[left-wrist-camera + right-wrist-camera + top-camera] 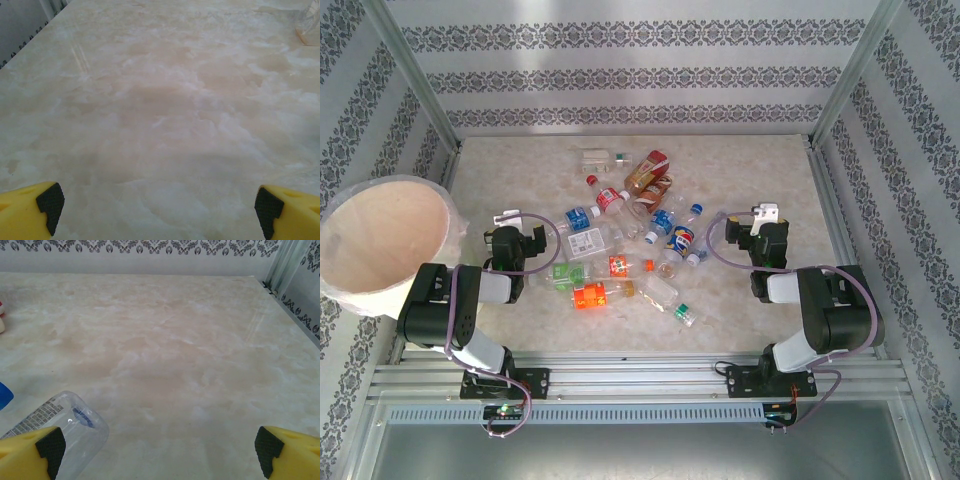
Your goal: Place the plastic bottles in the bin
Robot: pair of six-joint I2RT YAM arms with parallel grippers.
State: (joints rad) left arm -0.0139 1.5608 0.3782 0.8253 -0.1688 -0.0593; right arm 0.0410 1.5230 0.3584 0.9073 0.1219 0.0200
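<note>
Several plastic bottles (pixel 620 240) lie in a loose heap at the middle of the table, among them an amber one (pixel 648 172), an orange-labelled one (pixel 590 296) and a green-capped one (pixel 684 314). The bin (pixel 385 245), a wide cream bucket with a pinkish inside, stands at the left edge. My left gripper (pixel 510 220) (pixel 160 207) is open over bare table, left of the heap. My right gripper (pixel 760 215) (pixel 160 447) is open to the heap's right. A clear bottle (pixel 70 420) lies just beside its left finger (pixel 47 445), outside the jaws.
The marble-patterned table (pixel 760 160) has bare room at the right and far left. Metal frame posts (pixel 415 80) and patterned walls close it in. A clear bottle's edge (pixel 310 25) shows at the top right of the left wrist view.
</note>
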